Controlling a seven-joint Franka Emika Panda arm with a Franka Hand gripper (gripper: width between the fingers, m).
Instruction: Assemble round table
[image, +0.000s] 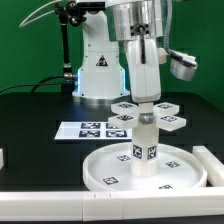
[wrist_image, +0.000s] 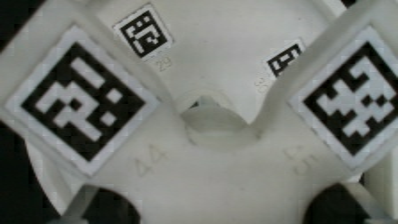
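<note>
The large rimmed disc top lies flat on the black table, near the front. The short cylindrical leg stands upright at its centre, with square markers on its side. The cross-shaped foot sits level at the leg's upper end; I cannot tell whether it is seated or just above. My gripper comes straight down and is shut on the foot's middle. In the wrist view the foot fills the frame with its marker-tagged arms. My gripper has dark fingertips on either side of the white hub.
The marker board lies flat behind the disc, towards the exterior view's left. Long white edge bars run along the front and at the right. The robot base stands at the back.
</note>
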